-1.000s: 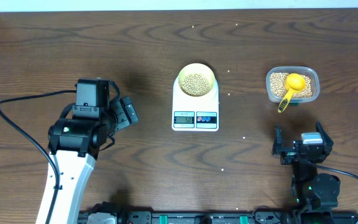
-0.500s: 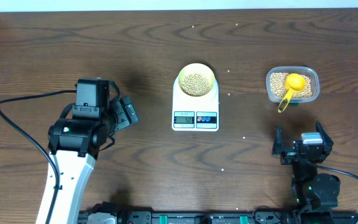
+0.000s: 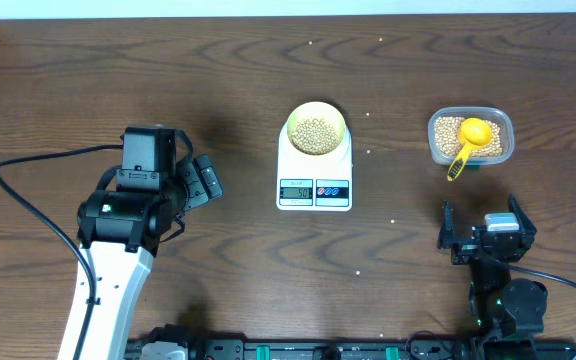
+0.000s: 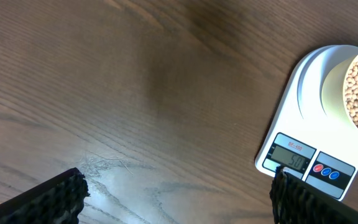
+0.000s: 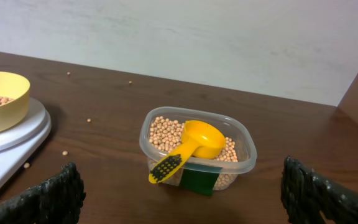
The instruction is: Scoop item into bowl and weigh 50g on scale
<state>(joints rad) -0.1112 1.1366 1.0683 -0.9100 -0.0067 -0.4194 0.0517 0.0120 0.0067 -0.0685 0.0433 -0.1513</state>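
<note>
Both gaping empty, left tool (image 4: 176, 193) and right tool (image 5: 179, 186) belong well clear of the scale (image 3: 314, 170) while the bowl (image 3: 291, 120) is read.

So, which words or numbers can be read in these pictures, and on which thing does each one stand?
"50": on the display of the scale, as far as the left wrist view shows.
The small red print above the display: too blurred to read.
The green label on the clear container: no text can be made out.
Nothing else is readable.
</note>
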